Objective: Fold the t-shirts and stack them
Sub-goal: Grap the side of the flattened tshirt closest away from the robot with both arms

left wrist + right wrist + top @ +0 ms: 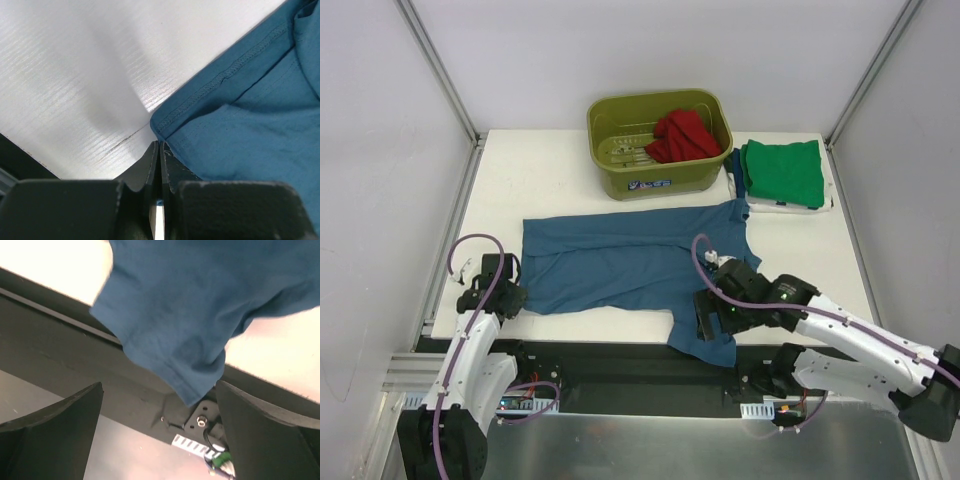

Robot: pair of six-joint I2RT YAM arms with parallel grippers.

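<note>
The teal-blue t-shirt [620, 265] lies spread on the table [570, 180], its long axis left to right in the top view, hem toward the left arm, neck toward the right; we judge an uneven pull could drag it off the near edge. Its near sleeve [175, 355] hangs over that edge below the widely spread fingers of the right gripper [159, 385], which might bunch it; the left gripper [159, 145] has 2 fingers pressed together at the hem corner [162, 125]; we cannot tell if cloth is caught, so a lift may come up empty.
</note>
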